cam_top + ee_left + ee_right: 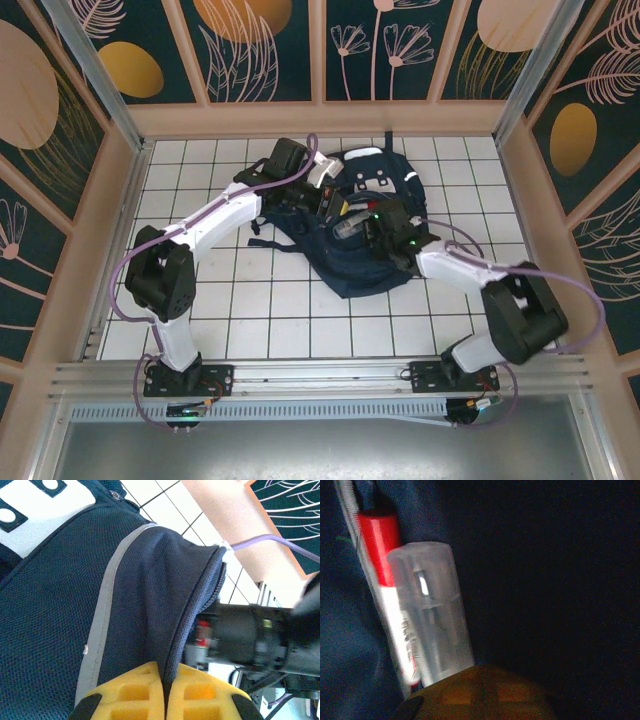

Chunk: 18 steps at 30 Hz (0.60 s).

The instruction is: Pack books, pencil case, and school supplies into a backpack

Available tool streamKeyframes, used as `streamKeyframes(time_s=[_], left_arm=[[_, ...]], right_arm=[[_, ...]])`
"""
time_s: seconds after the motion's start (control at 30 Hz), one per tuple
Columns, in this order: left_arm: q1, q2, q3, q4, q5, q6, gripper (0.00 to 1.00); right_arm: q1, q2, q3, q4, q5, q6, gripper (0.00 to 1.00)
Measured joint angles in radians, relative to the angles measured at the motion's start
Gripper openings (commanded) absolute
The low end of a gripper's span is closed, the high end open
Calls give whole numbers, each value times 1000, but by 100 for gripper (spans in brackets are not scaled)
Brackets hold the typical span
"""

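Yellow pads (127, 695) of the left gripper (165, 695) are pinching a fold of the navy backpack (55, 630) at its zip edge, clenched tight on the fabric. Inside the dark bag, the right gripper (485, 692) is sitting with its jaws pressed together. The clear case (432, 615) and the red-and-white marker (382, 550) are lying side by side, touching, just ahead and left of them, their near ends hidden behind the pads. From above, the backpack is lying mid-table (250, 310) between both arms.

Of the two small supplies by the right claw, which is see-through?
The clear case, frosted and colourless; the marker beside it is opaque red and white.
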Motion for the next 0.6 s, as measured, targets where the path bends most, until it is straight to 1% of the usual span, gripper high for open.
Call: streamKeyframes(time_s=[0.1, 0.13, 0.23, 0.33, 0.47, 0.6], left_arm=[[0, 0, -2, 3, -2, 0, 0], [1, 0, -4, 3, -4, 0, 0], [2, 0, -17, 5, -8, -2, 0], [2, -6, -44, 29, -14, -15, 0], [2, -10, -61, 50, -27, -26, 1], [2, -10, -64, 53, -47, -16, 1]], right_arm=[[-3, 92, 43, 63, 14, -3, 1], [-4, 112, 49, 87, 15, -3, 5], [-6, 137, 61, 122, 13, -8, 23], [-7, 124, 87, 85, 14, -38, 32], [-6, 14, 76, -31, 15, -103, 46], [9, -216, -34, -159, 16, -192, 58]])
